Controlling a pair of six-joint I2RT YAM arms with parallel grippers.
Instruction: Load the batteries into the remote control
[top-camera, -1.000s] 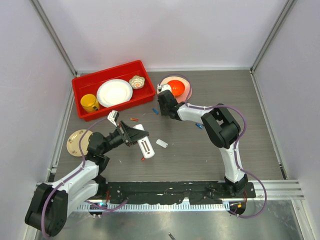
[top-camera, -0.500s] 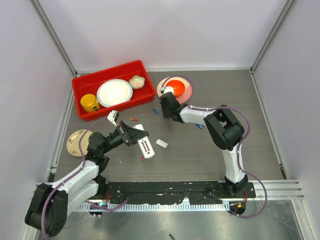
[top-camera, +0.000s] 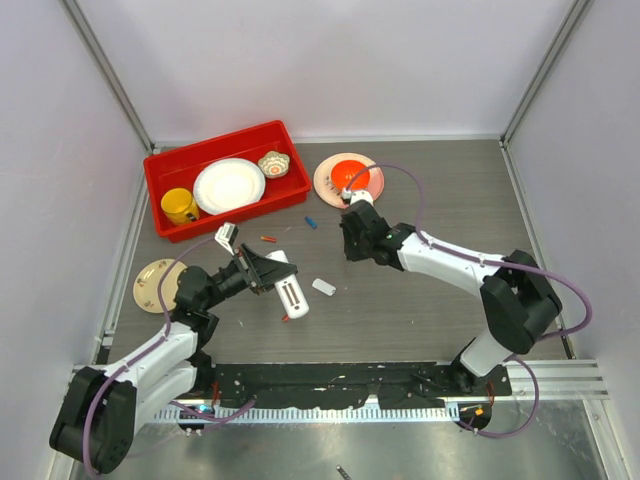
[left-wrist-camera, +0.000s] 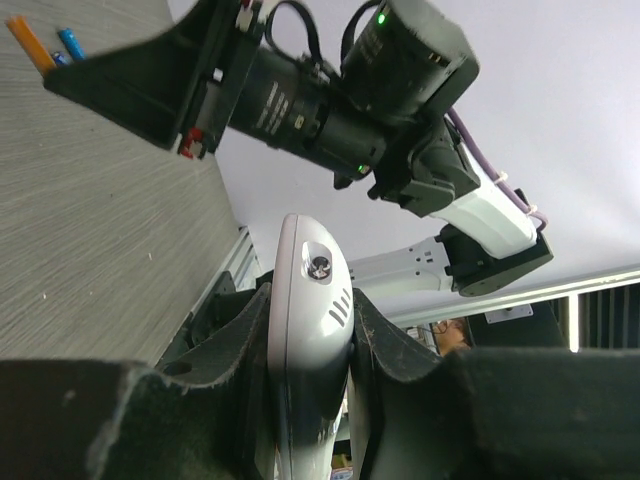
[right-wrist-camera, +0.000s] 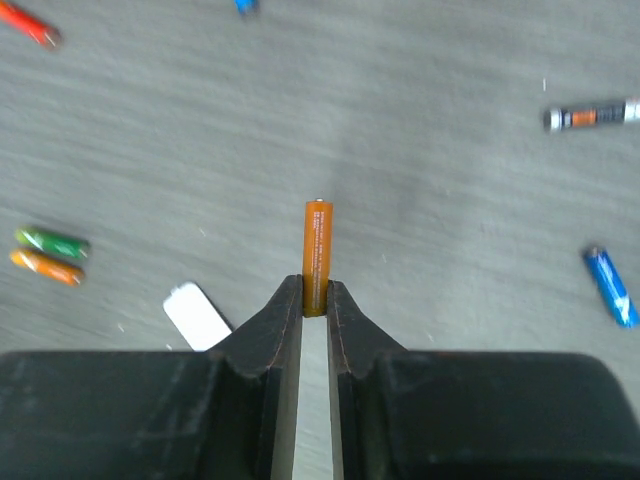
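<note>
Since a second ago the right arm has drawn back from the orange plate (top-camera: 349, 178), its elbow has swung out to the right, and its jaws have closed down. Nearest to me, the left gripper (top-camera: 270, 270) is pressed tight on the remote control (top-camera: 291, 292), clamping the white body by its broad faces; its wrist view shows the pads hard against the plastic (left-wrist-camera: 311, 295). From above, a dark slot shows on the remote's upward face, which I take for the battery bay. Just beyond the remote lies the loose white piece (top-camera: 323, 287), apart from both arms. Further out, the right gripper (top-camera: 353, 248) hangs over the middle of the table (top-camera: 440, 190), pinching the orange battery (right-wrist-camera: 317, 255) by one end, so most of its length sticks out past the fingertips. Around it, loose batteries (right-wrist-camera: 50, 242) lie scattered on the wood, green and orange side by side, a blue one off to the other side. Beyond those stand the plate and the red bin (top-camera: 160, 165). I judge the carry to the remote is what is in hand. To do it well I would travel slowly, since an end grip lets the cell pivot. I would turn the wrist until the battery runs along the slot, lower one end in first, and release only once it seats. Which end is positive I cannot tell.
</note>
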